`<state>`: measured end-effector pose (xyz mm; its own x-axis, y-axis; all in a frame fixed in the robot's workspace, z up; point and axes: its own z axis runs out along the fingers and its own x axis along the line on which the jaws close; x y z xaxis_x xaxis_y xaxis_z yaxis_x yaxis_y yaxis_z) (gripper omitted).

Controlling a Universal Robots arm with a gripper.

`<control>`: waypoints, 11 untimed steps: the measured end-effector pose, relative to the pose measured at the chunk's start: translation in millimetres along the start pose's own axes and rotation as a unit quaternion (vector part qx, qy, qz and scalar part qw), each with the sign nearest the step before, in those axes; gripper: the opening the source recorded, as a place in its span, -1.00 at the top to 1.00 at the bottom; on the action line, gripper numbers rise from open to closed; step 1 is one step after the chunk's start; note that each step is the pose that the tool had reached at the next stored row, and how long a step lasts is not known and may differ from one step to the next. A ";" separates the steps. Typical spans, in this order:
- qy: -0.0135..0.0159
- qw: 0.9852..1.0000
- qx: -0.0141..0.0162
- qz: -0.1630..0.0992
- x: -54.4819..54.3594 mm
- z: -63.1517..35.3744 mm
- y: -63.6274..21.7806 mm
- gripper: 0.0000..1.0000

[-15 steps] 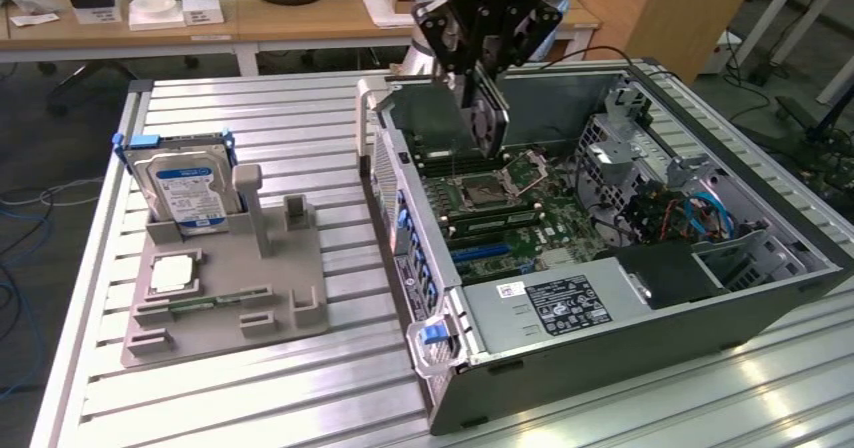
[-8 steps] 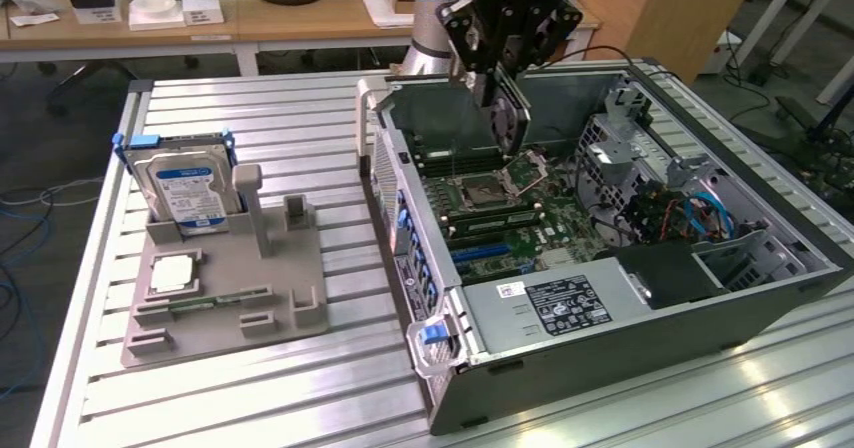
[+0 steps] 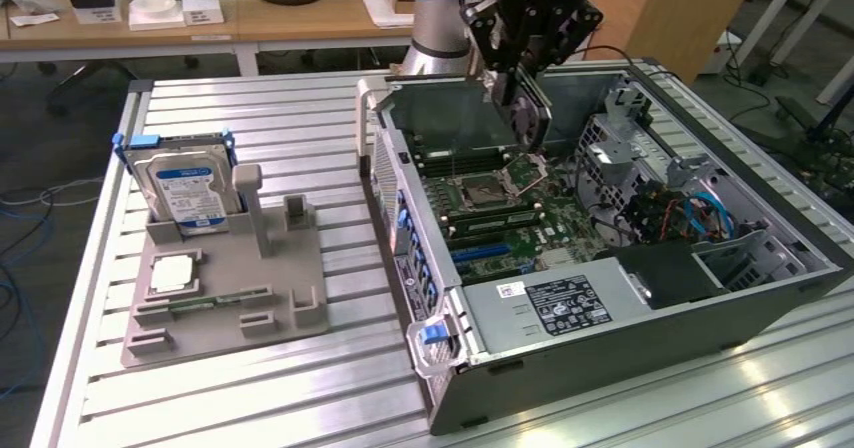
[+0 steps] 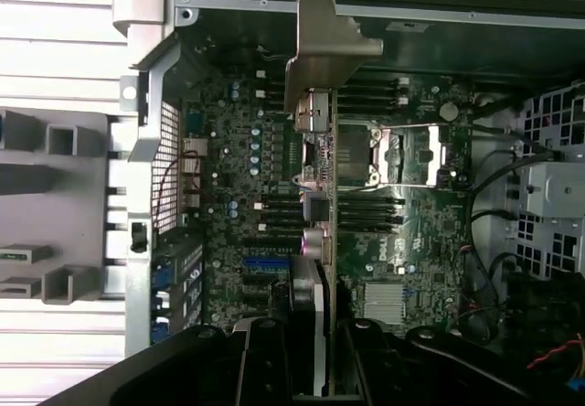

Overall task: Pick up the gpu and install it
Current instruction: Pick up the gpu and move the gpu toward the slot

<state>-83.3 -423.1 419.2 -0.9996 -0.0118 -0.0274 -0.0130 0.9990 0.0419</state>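
Observation:
The gpu (image 3: 523, 118) hangs upright on edge, dark face and pale edge showing, above the motherboard (image 3: 497, 208) inside the open computer case (image 3: 627, 313). My gripper (image 3: 518, 73) is shut on the card's upper edge, over the rear half of the case. In the wrist view the gpu (image 4: 316, 136) is seen edge-on. Its pale metal bracket (image 4: 322, 54) points toward the case's back wall. The card runs back between my two black fingers (image 4: 267, 360), so the gripper (image 4: 315, 347) clamps it. It hovers above the motherboard (image 4: 247, 214), beside the CPU socket (image 4: 402, 154).
A grey holder tray (image 3: 227, 298) on the slatted metal table (image 3: 267, 398) carries a silver hard drive (image 3: 187, 196), a square chip (image 3: 174, 273) and a small memory stick (image 3: 220, 298). Drive cages and cables (image 3: 681, 213) fill the case's right side. The power supply (image 3: 561, 303) is in front.

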 end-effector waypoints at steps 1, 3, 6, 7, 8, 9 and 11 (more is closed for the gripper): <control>0.000 1.000 0.000 0.000 -2.2 0.1 0.0 0.44; 0.000 1.000 0.000 0.000 -5.5 0.4 -0.1 0.44; 0.000 1.000 0.000 0.000 -7.2 0.6 -0.2 0.44; 0.000 1.000 0.000 0.000 -7.2 0.6 -0.2 0.44; 0.000 1.000 0.000 0.000 -7.3 0.6 -0.1 0.44; 0.000 1.000 0.000 0.000 -7.2 0.6 -0.1 0.44; 0.000 1.000 0.000 0.000 -7.3 0.6 -0.1 0.44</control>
<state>-76.0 -423.1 418.7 -0.9996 -0.0118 -0.0274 -0.0130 0.9990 0.0419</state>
